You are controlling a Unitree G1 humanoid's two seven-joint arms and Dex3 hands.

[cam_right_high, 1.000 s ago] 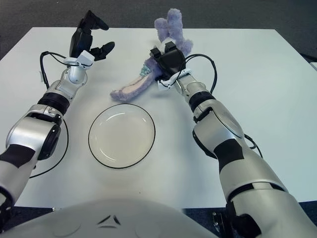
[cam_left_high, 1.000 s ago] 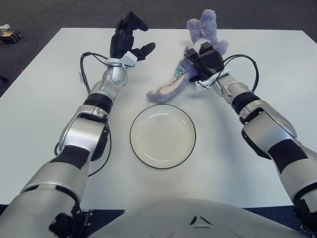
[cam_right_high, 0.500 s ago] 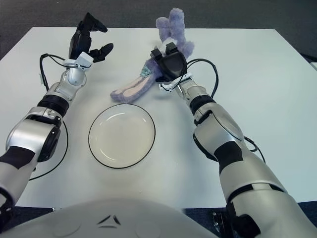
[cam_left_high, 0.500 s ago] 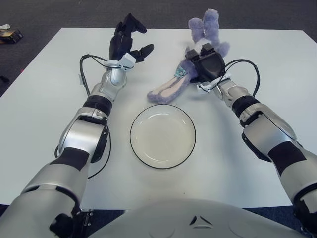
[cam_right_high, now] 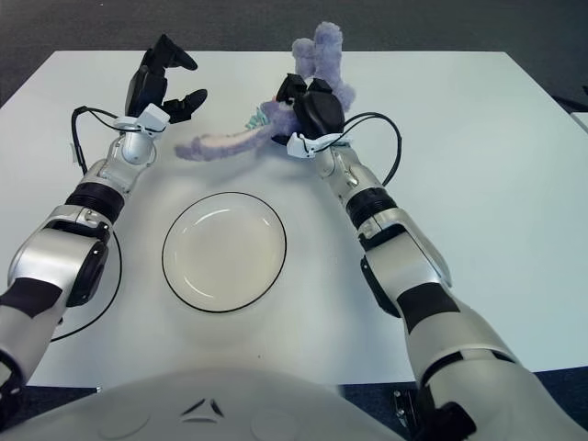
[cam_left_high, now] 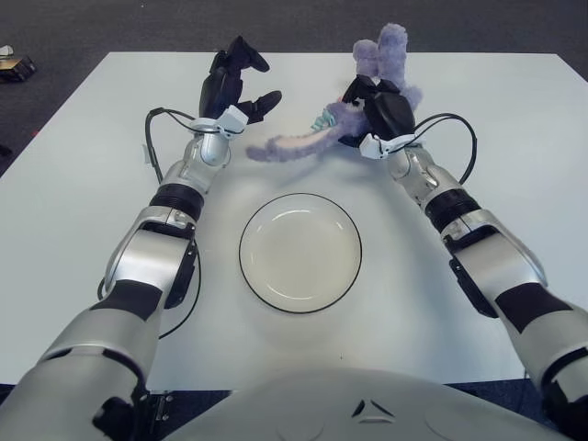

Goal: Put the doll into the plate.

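— Where the right hand (cam_left_high: 381, 108) shows near the far edge of the worktop (cam_left_high: 83, 230), what do its fingers hold?
— They are closed around the doll (cam_left_high: 344, 115), a purple plush toy, gripping it about its middle. It appears to be lifted off the white surface, though I cannot tell that for certain.

— Which way does the doll run?
— Its long axis lies roughly crosswise, parallel to the far edge. Two fuzzy purple limbs stick up and away past the hand toward that edge, and one long, pale-lined part stretches out toward the robot's left, its tip ending just beside the left hand (cam_left_high: 230, 87).

— And the left hand?
— It shows toward the far left of the worktop, fingers spread and holding nothing, close to the doll's tip but apart from it.

— What about the plate (cam_left_high: 300, 253)?
— It sits flat in the middle, nearer the front edge than the doll, a white dish with a dark rim. Nothing lies in it. The doll is well apart from it, on its far side.
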